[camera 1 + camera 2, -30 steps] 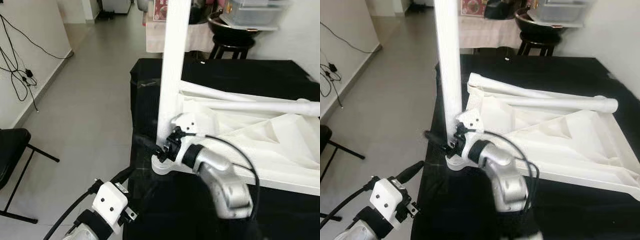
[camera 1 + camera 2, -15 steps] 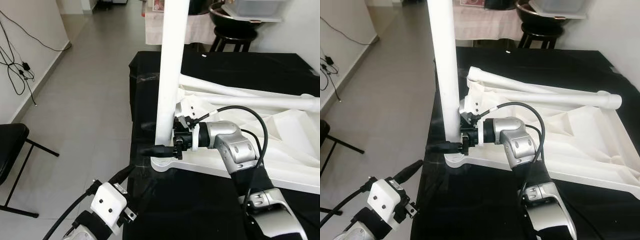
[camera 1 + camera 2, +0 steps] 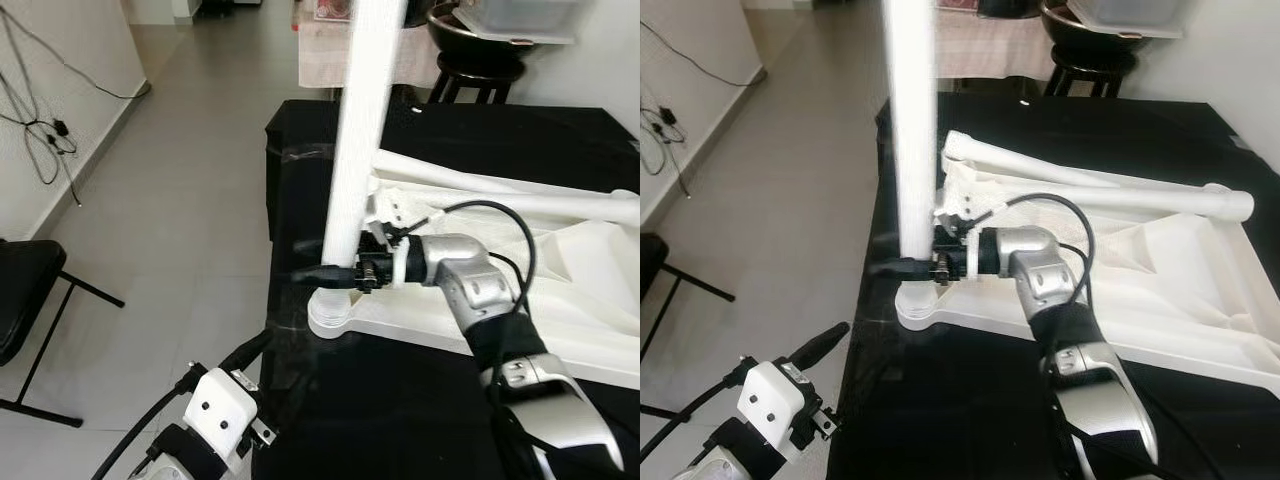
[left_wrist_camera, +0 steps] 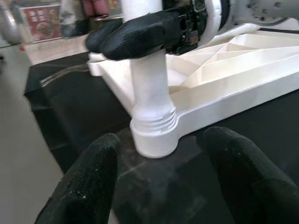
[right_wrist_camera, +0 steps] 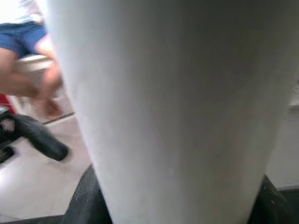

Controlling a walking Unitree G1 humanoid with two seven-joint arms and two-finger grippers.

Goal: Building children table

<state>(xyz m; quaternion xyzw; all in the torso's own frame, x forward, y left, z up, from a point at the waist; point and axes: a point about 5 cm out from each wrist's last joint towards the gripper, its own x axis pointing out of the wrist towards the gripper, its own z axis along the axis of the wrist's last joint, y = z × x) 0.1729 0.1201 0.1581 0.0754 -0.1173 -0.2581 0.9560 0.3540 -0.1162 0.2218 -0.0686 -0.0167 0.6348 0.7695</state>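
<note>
1. Right gripper (image 3: 335, 273): its fingers (image 4: 135, 35) are closing around the lower part of the upright white leg (image 3: 360, 150), one finger on each side; in the right wrist view the leg (image 5: 173, 116) is sitting close against the camera, with the dark fingers showing at its lower edges.
2. Right arm (image 3: 470, 290): reaching in from the robot's right, lying across the white tabletop (image 3: 560, 290), black cable looping above the wrist.
3. Leg: standing upright, slightly tilted, with its threaded base going into the round corner socket (image 4: 154, 135) of the tabletop.
4. Tabletop: lying upside down on the black bench (image 3: 480, 140), ribbed underside facing up; two more white legs (image 3: 1110, 195) lying across it.
5. Left gripper (image 4: 163, 172): hovering low at the near bench edge, just short of the socket; its fingers (image 4: 88, 182) are standing wide apart, holding nothing.
6. Left arm (image 3: 215, 415): showing at the bottom of the eye views, white wrist block with black cable.
7. Surroundings: grey tiled floor (image 3: 170, 190); black chair (image 3: 20, 310) at far left; black stool (image 3: 470, 80) beyond the bench; a seated person (image 5: 28, 60) blurred in the right wrist view.
</note>
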